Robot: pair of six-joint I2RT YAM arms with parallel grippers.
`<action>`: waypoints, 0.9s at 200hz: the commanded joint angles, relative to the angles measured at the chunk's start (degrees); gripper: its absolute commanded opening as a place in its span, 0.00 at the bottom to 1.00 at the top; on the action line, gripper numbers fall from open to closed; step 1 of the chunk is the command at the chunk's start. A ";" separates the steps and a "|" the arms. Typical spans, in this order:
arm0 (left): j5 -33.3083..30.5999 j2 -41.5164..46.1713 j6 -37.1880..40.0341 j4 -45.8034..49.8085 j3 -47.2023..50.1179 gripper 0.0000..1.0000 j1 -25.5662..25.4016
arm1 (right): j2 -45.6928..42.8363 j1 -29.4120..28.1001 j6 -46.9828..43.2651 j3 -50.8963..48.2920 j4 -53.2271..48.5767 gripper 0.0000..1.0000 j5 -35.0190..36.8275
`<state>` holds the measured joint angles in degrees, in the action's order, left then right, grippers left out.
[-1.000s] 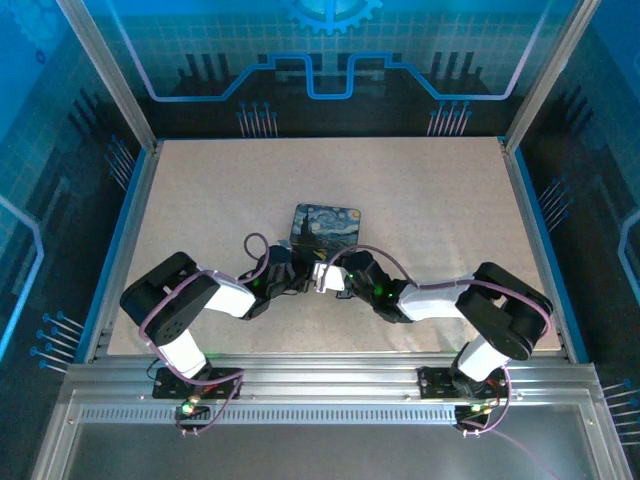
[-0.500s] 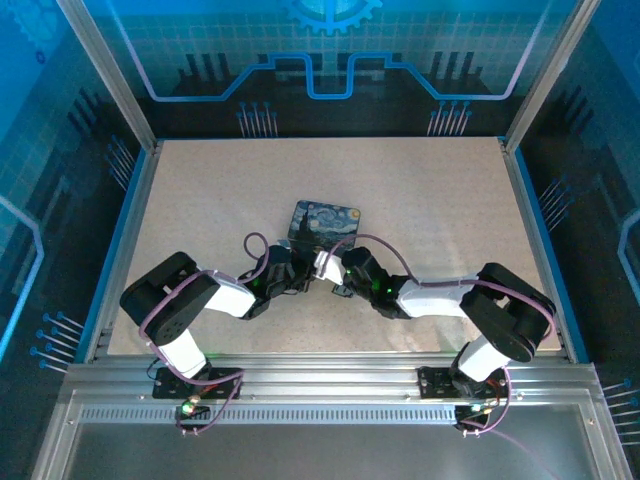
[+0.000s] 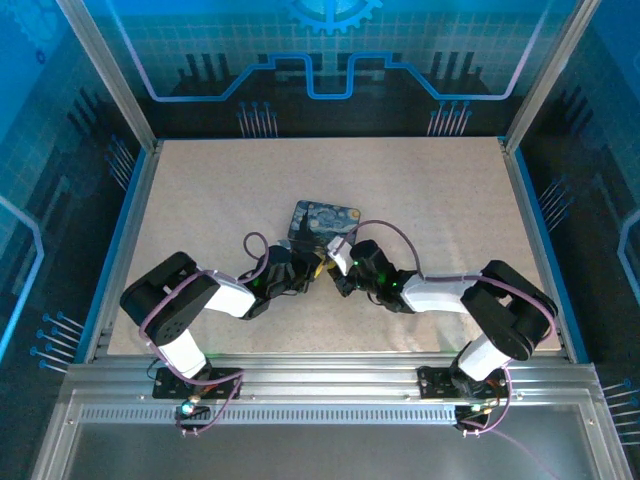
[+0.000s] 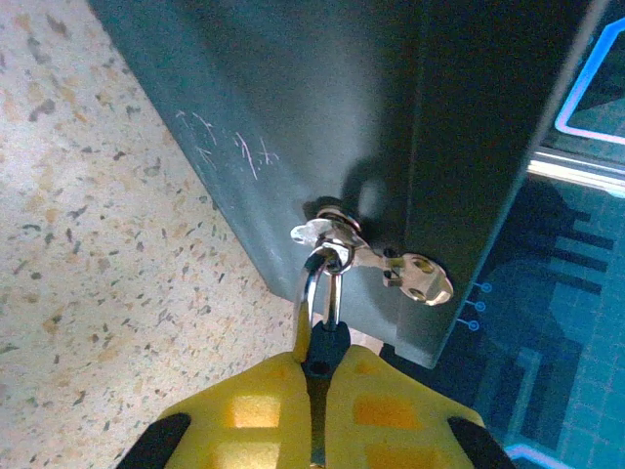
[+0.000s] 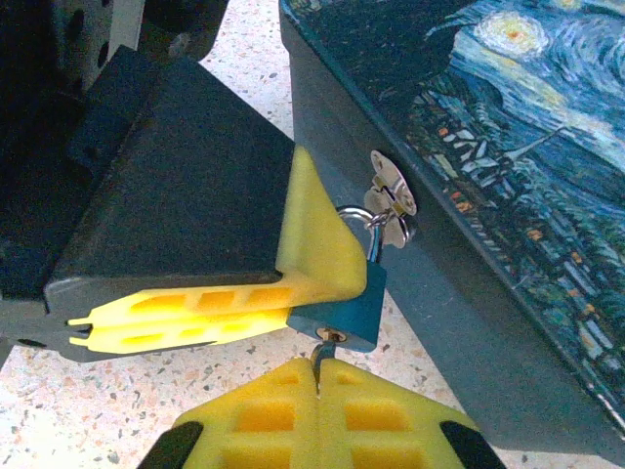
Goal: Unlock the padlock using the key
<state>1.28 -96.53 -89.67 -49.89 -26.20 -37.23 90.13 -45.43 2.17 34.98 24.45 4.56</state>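
At the lower centre of the right wrist view, the right claw [image 5: 317, 383] is clenched on the key [image 5: 323, 349], whose tip meets the underside of the blue padlock [image 5: 344, 311]. The left claw [image 4: 319, 376] grasps the padlock body. Its shackle [image 4: 314, 283] hooks through the hasp [image 4: 332, 234] of the Starry Night tin [image 5: 508, 127] on the speckled table [image 4: 88, 244].

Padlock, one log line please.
left hand: shut on small blue padlock; right hand: shut on thin silvery key at its base; shackle: through hasp on dark-blue painted tin
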 commanded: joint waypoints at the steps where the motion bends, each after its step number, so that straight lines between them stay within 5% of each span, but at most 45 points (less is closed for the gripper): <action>1: 0.46 1.45 2.99 -0.21 -0.69 0.13 -0.26 | 1.32 0.25 4.64 -0.16 1.25 0.00 -4.71; 87: -3.80 15.77 13.10 19.68 -0.77 0.46 1.63 | 0.54 4.96 7.94 -2.01 1.56 0.00 -14.26; 147: -9.67 29.48 29.97 45.18 -8.45 0.70 4.28 | 0.53 12.42 15.68 -3.43 2.85 0.00 -27.97; 180: -5.15 27.68 38.41 53.51 -14.54 0.83 8.26 | 2.96 16.26 20.45 -3.30 4.65 0.00 -35.13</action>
<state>-5.74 -67.75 -61.10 -7.09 -36.62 -31.77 91.09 -31.29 17.50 31.90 26.72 -22.00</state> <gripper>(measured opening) 0.807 0.056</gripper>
